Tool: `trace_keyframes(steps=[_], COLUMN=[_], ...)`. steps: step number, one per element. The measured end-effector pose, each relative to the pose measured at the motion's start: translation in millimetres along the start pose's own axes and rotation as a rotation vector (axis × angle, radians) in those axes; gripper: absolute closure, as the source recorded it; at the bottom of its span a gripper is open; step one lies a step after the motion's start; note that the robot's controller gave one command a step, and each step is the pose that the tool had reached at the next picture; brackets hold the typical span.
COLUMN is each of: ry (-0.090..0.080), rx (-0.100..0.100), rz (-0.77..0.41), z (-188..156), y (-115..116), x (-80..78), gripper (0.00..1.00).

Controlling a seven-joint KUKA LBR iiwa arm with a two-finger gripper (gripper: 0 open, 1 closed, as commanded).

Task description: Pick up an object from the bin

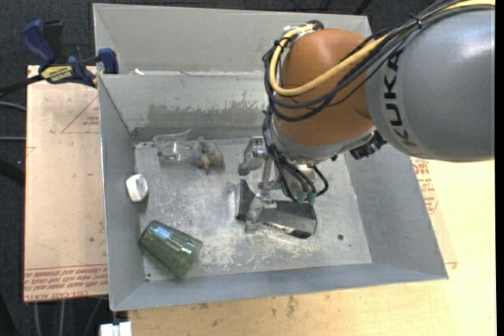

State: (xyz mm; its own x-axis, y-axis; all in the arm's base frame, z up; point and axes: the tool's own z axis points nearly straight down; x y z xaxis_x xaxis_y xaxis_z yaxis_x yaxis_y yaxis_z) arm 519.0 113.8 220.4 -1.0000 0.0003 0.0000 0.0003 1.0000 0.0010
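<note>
Grey metal bin (pixel 118 169) seen from above, sloped walls, scuffed floor w/ a few loose things spread apart. Far left of the floor, by the left wall: a small white cap (pixel 136 187), rounded. Below it, in the front-left corner: a green cylinder (pixel 168 249) lying on its side, set diagonally, looks like see-through plastic or glass. Back-left, near the rear wall: a clear plastic piece (pixel 172 147), shape hard to make out. Just right of that, a small brownish bit (pixel 208 158), too small to identify. Centre of the bin: the gripper (pixel 253 215) is down close to the floor, pointing down. Can't tell if it is wide or narrow, as its dark parts blend together. One of its fingers is the dark flat piece (pixel 290 226) w/ a silvery edge, centre-right; contact btwn it and the floor can't be judged. Above the gripper: a rounded orange cover (pixel 323 90) on the wrist, w/ yellow and black cables (pixel 277 83) looped round it. Right: the big grey arm (pixel 449 90) reaches in over the bin's right rim.
</note>
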Motion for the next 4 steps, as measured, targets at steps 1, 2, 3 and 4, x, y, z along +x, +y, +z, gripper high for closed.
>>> trace_keyframes(steps=[1, 2, 3, 4], ry=[-0.002, -0.001, -0.001, -0.016], rx=[-0.001, 0.000, 0.000, -0.002], rz=[0.163, -0.030, 0.104, 0.058], z=[46.4, 58.1, 90.2, 148.0], y=[-22.4, -74.3, -86.8, -90.1], x=[1.6, -7.7, -15.9, -4.8], gripper=[0.00, 0.00, 0.00, 0.00])
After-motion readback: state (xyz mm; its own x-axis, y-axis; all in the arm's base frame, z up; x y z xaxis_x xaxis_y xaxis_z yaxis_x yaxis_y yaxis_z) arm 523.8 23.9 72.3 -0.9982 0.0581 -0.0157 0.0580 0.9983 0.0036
